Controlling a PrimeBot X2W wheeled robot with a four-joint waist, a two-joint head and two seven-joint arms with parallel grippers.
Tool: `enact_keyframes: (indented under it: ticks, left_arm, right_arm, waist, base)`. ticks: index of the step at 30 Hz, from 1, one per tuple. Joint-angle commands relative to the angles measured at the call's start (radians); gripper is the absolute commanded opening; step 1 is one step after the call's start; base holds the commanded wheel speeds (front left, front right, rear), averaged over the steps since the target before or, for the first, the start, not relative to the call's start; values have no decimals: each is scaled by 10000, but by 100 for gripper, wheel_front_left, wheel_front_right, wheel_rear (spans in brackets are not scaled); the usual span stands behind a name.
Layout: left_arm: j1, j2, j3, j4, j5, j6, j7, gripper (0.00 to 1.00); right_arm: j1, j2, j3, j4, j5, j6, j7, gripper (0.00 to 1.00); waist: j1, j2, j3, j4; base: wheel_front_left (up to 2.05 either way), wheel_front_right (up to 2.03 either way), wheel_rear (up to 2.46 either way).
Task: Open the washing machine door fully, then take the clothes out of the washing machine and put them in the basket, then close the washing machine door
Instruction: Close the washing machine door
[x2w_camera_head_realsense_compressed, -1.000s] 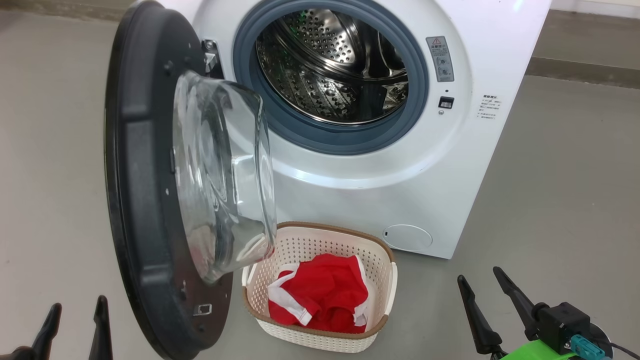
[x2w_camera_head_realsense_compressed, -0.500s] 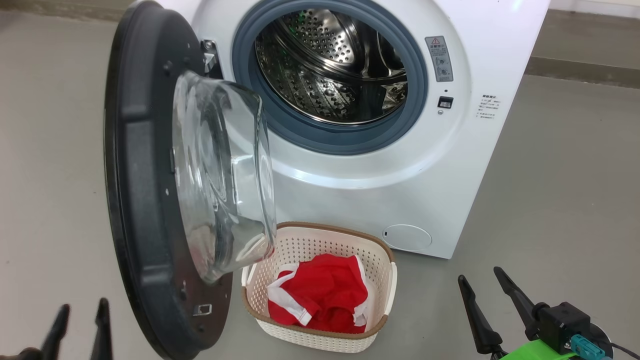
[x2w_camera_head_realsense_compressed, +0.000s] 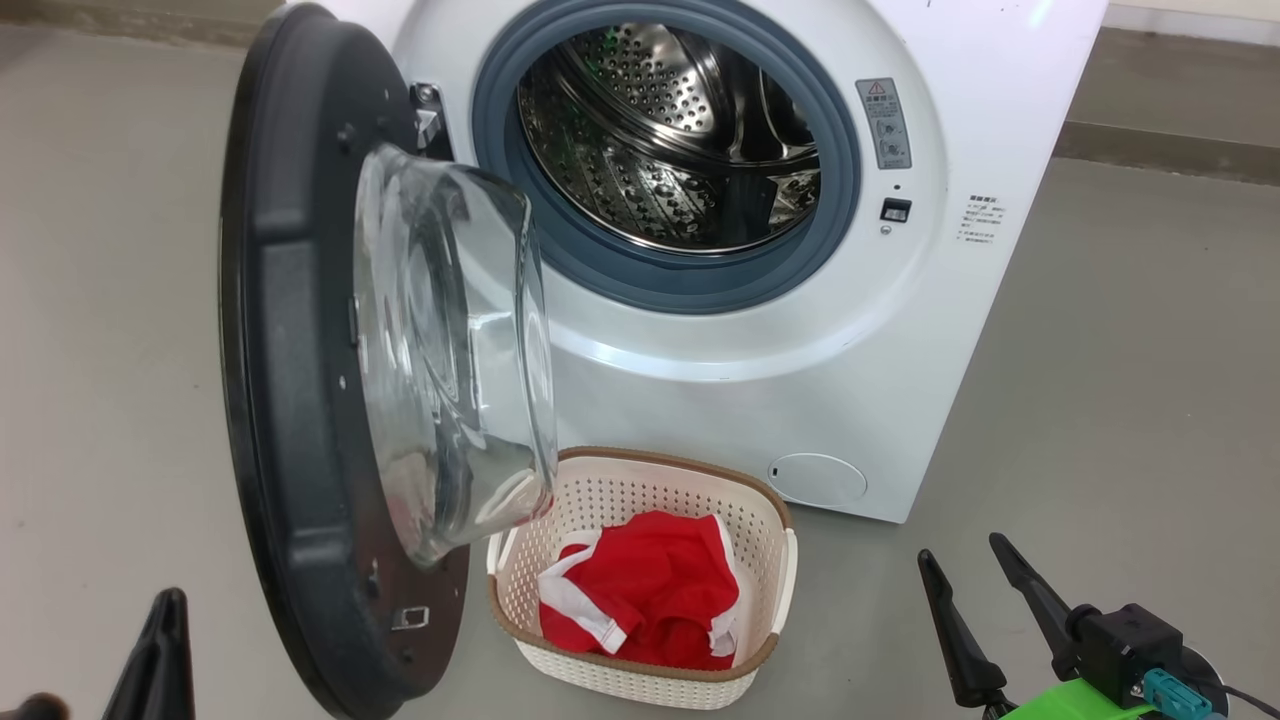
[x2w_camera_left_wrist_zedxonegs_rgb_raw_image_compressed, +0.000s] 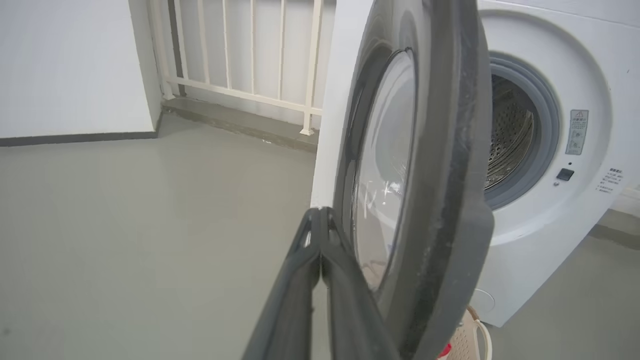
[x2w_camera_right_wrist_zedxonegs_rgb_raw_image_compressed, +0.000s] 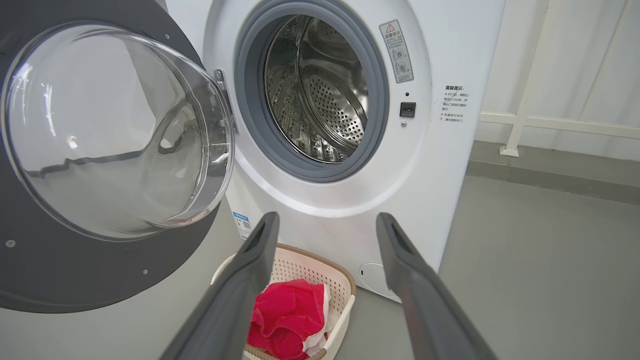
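Washing machine door (x2w_camera_head_realsense_compressed: 300, 420): stood open at left-centre of the head view, glass bowl facing right.
Washing machine (x2w_camera_head_realsense_compressed: 800, 380): white, upper centre, with its steel drum (x2w_camera_head_realsense_compressed: 670, 130) visible through the grey ring.
Clothes (x2w_camera_head_realsense_compressed: 640, 590): red with white trim, lay inside the basket.
Basket (x2w_camera_head_realsense_compressed: 670, 458): stood on the grey floor (x2w_camera_head_realsense_compressed: 1100, 400), lower centre, just before the machine.
Left tool (x2w_camera_left_wrist_zedxonegs_rgb_raw_image_compressed: 319, 215): fingers pressed together, gripping nothing, beside the door's outer face.
Right tool (x2w_camera_right_wrist_zedxonegs_rgb_raw_image_compressed: 326, 220): fingers wide apart, empty, lower right of the head view.

The clothes (x2w_camera_head_realsense_compressed: 648, 588) lie in the basket (x2w_camera_head_realsense_compressed: 650, 685), door (x2w_camera_head_realsense_compressed: 285, 400) open.
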Motion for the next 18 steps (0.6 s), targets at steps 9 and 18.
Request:
enact_keyframes:
  ticks: [9, 18]
  left_arm:
    - [-1265, -902, 1929, -569, -4100, -1008, -1, 0]
    - [-2461, -1389, 3545, 15, -8796, -1455, 1347, 0]
  right_arm:
    - [-295, -104, 165, -243, 23, 63, -17, 100]
    - [-316, -104, 126, -285, 32, 63, -29, 100]
  waist:
    - [0, 0, -10, -36]
    - [0, 0, 76, -158]
  base:
    - [0, 0, 0]
    - [0, 0, 0]
